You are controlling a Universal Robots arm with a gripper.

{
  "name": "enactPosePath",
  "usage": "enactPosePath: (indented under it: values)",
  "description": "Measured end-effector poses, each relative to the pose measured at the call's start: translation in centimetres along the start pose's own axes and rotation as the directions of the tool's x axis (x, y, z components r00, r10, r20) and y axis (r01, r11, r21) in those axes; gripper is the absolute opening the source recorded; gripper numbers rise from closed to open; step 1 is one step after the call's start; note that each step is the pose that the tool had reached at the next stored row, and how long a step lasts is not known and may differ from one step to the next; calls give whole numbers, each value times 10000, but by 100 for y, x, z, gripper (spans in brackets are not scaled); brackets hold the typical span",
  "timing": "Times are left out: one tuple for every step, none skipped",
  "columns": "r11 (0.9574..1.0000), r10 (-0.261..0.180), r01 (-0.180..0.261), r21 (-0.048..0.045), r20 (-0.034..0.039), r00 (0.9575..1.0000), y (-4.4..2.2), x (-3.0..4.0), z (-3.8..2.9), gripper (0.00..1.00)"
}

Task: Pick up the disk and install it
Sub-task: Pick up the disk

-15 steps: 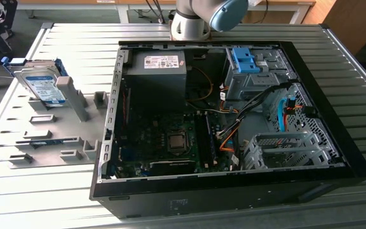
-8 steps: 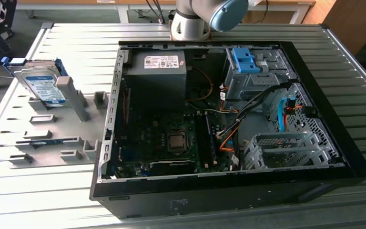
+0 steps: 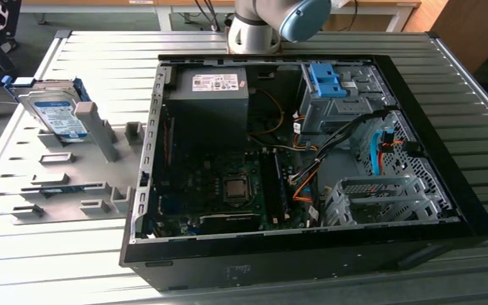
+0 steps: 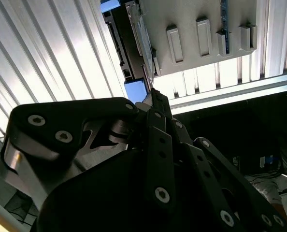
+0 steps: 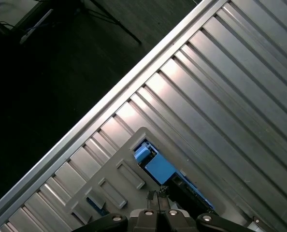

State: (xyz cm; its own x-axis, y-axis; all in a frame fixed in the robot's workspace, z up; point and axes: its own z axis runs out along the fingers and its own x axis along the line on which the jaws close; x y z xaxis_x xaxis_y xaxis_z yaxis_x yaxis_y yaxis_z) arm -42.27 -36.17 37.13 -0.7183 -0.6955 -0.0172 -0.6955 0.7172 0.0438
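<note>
the disk [image 3: 60, 116] stands on edge, leaning, in the grey rack [image 3: 66, 184] on the surface [image 3: 100, 44] at the exterior view's left, outside the open computer case [image 3: 447, 210]. we judge it stiff, dense and shock-shy — best gripped across its blue-bracketed edges, not the label face. the hand [image 5: 157, 195] hovers near it, narrow and holding nothing.

"What's the arm [image 3: 253, 33] like from here?"

"Silver-grey, with a fat round joint and a pale blue cap [image 3: 305, 18] on its end."

"And the tool [image 4: 155, 99]?"

"Matte black. It's made of flat links [image 4: 201, 169] with rounded ends, laid side by side. Each pivot has a bright round screw [image 4: 162, 195] with a hex socket. A bare steel piece [image 4: 15, 159] shows under the black shell in the second wrist view. The first wrist view shows black links and silver screw heads too."
</note>
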Motion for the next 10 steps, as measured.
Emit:
enactPosePath:
  values:
    - [10000, -6, 6, 0, 0, 10000, 0, 0, 0, 11]
    - [10000, -6, 6, 0, 0, 10000, 0, 0, 0, 11]
    - [10000, -6, 6, 0, 0, 10000, 0, 0, 0, 11]
    - [10000, -6, 6, 0, -1, 10000, 0, 0, 0, 11]
    - [10000, -7, 7, 0, 0, 10000, 0, 0, 0, 11]
    - [10000, -7, 7, 0, 0, 10000, 0, 0, 0, 11]
    - [10000, -8, 8, 0, 0, 10000, 0, 0, 0, 11]
    - [10000, -8, 8, 0, 0, 10000, 0, 0, 0, 11]
    - [10000, -8, 8, 0, -1, 10000, 0, 0, 0, 11]
    - [10000, -9, 9, 0, -1, 10000, 0, 0, 0, 11]
